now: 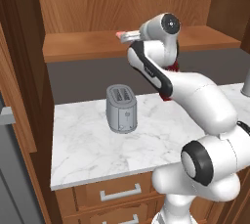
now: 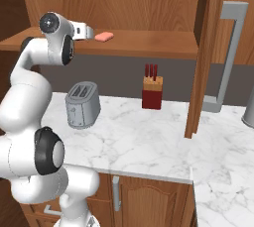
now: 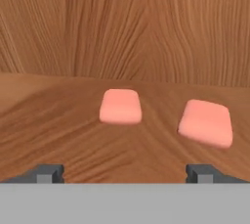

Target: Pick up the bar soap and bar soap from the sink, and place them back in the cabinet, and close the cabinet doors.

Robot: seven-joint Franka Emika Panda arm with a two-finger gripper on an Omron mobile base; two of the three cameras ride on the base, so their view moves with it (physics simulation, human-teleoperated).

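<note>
Hand view: both bar soaps are lying flat on the cabinet shelf, one in the middle, the other off to its right, apart from each other. The gripper has its fingertips spread wide with nothing between them.

Left base view: the arm reaches up to the shelf, toaster on the marble counter below.

Right base view: one soap just beyond the gripper, knife block further right, cabinet door swung open.
</note>
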